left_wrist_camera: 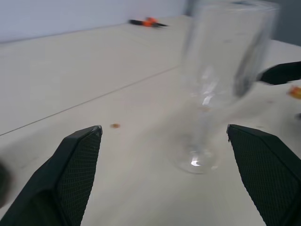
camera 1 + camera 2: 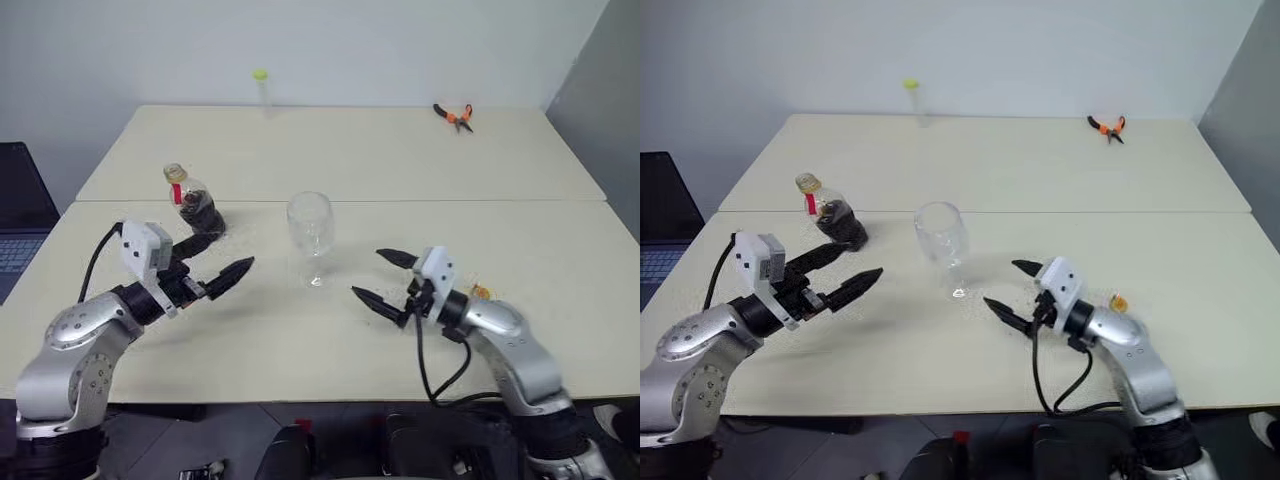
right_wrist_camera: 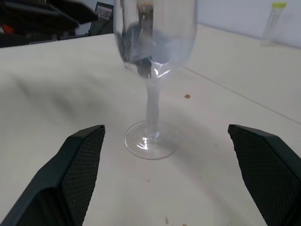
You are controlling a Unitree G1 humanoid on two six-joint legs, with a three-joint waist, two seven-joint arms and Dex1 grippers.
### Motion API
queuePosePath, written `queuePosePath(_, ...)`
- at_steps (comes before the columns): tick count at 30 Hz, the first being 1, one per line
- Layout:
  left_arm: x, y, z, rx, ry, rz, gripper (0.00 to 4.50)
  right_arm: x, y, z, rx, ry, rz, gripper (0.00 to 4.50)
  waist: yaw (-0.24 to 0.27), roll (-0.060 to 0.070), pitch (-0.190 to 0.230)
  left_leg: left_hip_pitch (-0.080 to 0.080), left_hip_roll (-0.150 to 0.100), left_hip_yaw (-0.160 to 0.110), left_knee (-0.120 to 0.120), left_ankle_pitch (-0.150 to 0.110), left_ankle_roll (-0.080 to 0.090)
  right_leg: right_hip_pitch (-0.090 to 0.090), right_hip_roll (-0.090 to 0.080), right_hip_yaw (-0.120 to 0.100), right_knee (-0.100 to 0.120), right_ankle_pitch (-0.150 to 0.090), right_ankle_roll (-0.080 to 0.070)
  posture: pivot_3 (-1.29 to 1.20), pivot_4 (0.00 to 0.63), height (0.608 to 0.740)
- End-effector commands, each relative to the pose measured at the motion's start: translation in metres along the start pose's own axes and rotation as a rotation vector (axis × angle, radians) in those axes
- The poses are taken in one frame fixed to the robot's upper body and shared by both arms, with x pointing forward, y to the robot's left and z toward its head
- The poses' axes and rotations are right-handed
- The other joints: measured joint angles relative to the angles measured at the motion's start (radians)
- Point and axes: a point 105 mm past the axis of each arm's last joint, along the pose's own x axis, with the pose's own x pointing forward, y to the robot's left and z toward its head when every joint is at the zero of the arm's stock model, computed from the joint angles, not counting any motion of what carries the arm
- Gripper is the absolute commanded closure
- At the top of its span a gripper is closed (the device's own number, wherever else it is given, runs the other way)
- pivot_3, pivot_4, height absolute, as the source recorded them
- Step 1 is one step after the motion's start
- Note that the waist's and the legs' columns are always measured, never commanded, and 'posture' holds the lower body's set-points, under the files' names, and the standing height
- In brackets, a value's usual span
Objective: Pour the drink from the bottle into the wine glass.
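The bottle (image 2: 196, 203) stands upright at the left of the near table, with the dark drink (image 2: 201, 216) in its lower part and a red band at its neck. The wine glass (image 2: 310, 236) stands upright in the middle, and its bowl looks empty. My left gripper (image 2: 232, 251) is open, just in front of the bottle, pointing toward the glass (image 1: 209, 94). My right gripper (image 2: 368, 273) is open to the right of the glass (image 3: 151, 89), facing it with nothing between its fingers. Neither gripper touches anything.
A small orange piece (image 2: 481, 292) lies on the table beside my right wrist. Orange-handled pliers (image 2: 455, 116) and a thin clear tube with a yellow top (image 2: 262, 90) are on the far table. A laptop (image 2: 18, 215) sits off the left edge.
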Motion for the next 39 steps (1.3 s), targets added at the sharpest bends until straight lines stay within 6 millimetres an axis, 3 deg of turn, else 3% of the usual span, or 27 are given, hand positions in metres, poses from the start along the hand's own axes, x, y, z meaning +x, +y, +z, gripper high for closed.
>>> queuePosePath(1, -0.006, 0.022, 0.0, 0.058, -0.047, 0.186, 0.0, -0.01, 0.009, 0.029, -0.003, -0.062, 0.034, 0.03, 0.003, 0.0, 0.0, 0.0, 0.0, 0.0, 0.0, 0.0, 0.0, 0.0, 0.0, 0.0, 0.0, 0.0, 0.0, 0.0, 0.15, 0.74)
queuePosePath(7, 0.003, 0.035, -0.015, 0.026, -0.075, 0.317, 0.0, -0.015, 0.021, 0.05, 0.003, -0.067, 0.1, 0.03, 0.007, -0.001, -0.001, 0.0, -0.001, 0.0, 0.001, 0.0, 0.0, 0.001, -0.001, -0.001, 0.0, 0.0, 0.0, 0.0, 0.15, 0.74)
queuePosePath(12, 0.008, 0.06, -0.018, 0.029, -0.086, 0.421, 0.0, -0.014, 0.022, 0.06, 0.006, -0.074, 0.104, 0.03, 0.006, -0.002, -0.001, -0.001, -0.001, 0.0, 0.001, 0.0, 0.0, 0.001, 0.0, -0.001, 0.0, 0.0, 0.0, 0.0, 0.15, 0.74)
queuePosePath(24, 0.051, 0.085, -0.027, 0.002, -0.024, 0.392, 0.0, -0.011, 0.021, 0.07, -0.003, -0.085, 0.094, 0.03, 0.006, -0.002, -0.001, -0.001, -0.002, 0.0, 0.001, 0.0, 0.0, 0.0, 0.0, -0.004, 0.0, 0.0, 0.0, 0.0, 0.15, 0.74)
queuePosePath(30, 0.072, 0.098, -0.02, 0.014, -0.017, 0.37, 0.0, -0.011, 0.02, 0.07, -0.013, -0.09, 0.088, 0.03, 0.006, -0.002, -0.001, -0.001, -0.002, -0.001, 0.002, 0.0, 0.0, 0.0, 0.0, -0.006, 0.0, 0.0, 0.0, 0.0, 0.15, 0.74)
queuePosePath(37, 0.098, 0.093, -0.012, -0.01, -0.028, 0.291, 0.0, -0.011, 0.023, 0.074, -0.026, -0.12, 0.09, 0.03, 0.005, -0.003, -0.001, -0.002, -0.004, -0.001, 0.002, 0.0, 0.0, 0.0, -0.001, -0.007, 0.0, 0.0, 0.0, 0.0, 0.15, 0.74)
queuePosePath(39, 0.101, 0.091, -0.009, -0.006, -0.038, 0.276, 0.39, -0.012, 0.024, 0.079, -0.032, -0.144, 0.093, 0.0, 0.004, -0.003, -0.001, -0.002, -0.004, -0.001, 0.002, 0.0, 0.0, 0.0, -0.001, -0.006, 0.0, 0.0, 0.0, 0.0, 0.15, 0.74)
